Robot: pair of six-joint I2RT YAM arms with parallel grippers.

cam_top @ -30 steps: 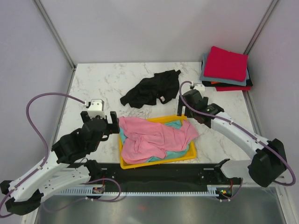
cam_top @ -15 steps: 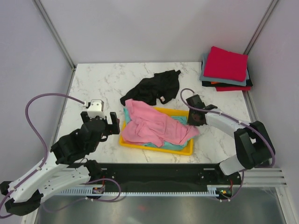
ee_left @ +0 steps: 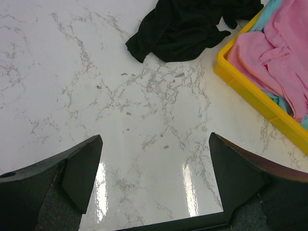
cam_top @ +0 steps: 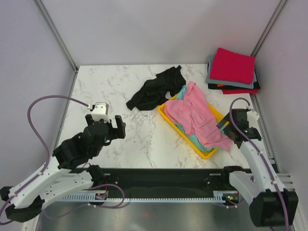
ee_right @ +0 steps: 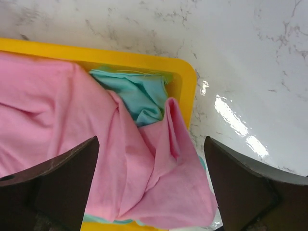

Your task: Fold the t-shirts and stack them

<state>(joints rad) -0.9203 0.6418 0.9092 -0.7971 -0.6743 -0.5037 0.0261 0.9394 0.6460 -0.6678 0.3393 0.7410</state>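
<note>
Yellow plastic, the tray [cam_top: 206, 154] sits askew near the counter's [cam_top: 96, 86] right edge, one corner pointing toward the near right corner. By my reading it is set there so the middle of the marble can serve as folding space. The pink t-shirt [cam_top: 197, 115] lies crumpled across it and spills over the rim at the near end. The teal t-shirt [ee_right: 139, 98] is bunched underneath; both are unfolded. The black t-shirt [cam_top: 153, 90] lies loose on the counter just beyond the tray's far corner, touching it or nearly so, and is probably the next to be spread. At the far right corner the folded stack [cam_top: 233, 67], red on top of grey, marks where finished shirts go.

The right claw [ee_right: 150, 149] hangs over the tray's near end, jaws spread wide and gripping nothing. Whether its tips brush the pink cloth I cannot tell. The left claw [ee_left: 154, 163] hovers above bare marble toward the left edge, likewise fully released and empty.
</note>
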